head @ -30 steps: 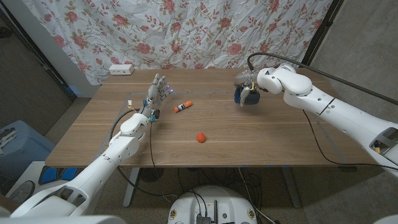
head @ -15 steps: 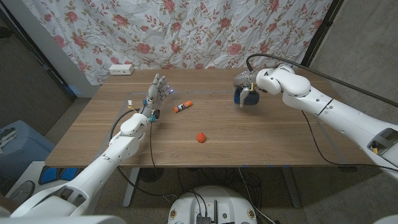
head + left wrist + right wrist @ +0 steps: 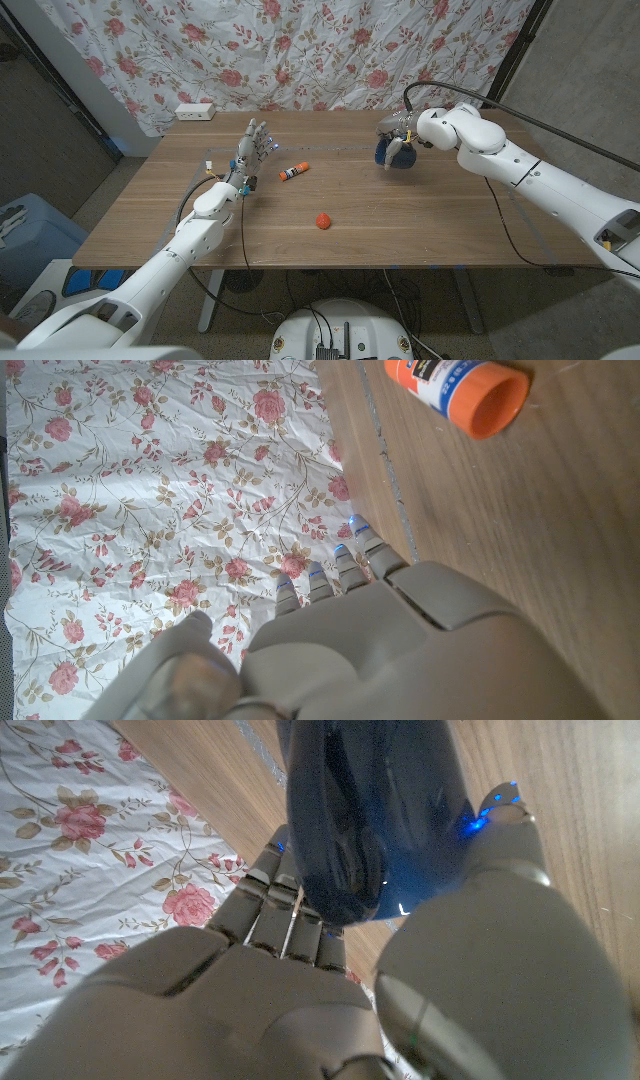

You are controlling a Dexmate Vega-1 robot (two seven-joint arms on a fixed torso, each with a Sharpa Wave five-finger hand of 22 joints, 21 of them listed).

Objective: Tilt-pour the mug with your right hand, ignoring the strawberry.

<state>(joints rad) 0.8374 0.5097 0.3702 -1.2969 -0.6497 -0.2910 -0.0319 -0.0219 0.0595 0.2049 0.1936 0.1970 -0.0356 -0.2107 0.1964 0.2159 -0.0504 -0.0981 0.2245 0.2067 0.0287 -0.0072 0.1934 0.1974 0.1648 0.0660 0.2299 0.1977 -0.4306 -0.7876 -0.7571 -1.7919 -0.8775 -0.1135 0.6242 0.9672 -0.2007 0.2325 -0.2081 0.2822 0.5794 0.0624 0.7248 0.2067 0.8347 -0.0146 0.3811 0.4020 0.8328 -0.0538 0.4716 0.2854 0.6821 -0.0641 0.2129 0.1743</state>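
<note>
The dark blue mug (image 3: pixel 400 157) is held in the air over the table's far right part, and my right hand (image 3: pixel 397 140) grips it from above and behind. In the right wrist view the mug (image 3: pixel 370 810) sits between the thumb and the fingers (image 3: pixel 290 910), which wrap its side. The red strawberry (image 3: pixel 322 220) lies near the middle of the table, well apart from both hands. My left hand (image 3: pixel 250 150) stands at the far left part with its fingers apart and pointing level toward the far edge, holding nothing. The left wrist view shows that hand (image 3: pixel 380 640) from behind.
A glue stick (image 3: pixel 293 172) with an orange cap lies just right of my left hand, also seen as the glue stick (image 3: pixel 460 385). A white power strip (image 3: pixel 195 111) sits at the table's far edge. A floral curtain (image 3: pixel 300 50) hangs behind the table.
My right arm has shifted slightly to the right with the mug in its grip. The left arm, strawberry and glue stick have not moved.
</note>
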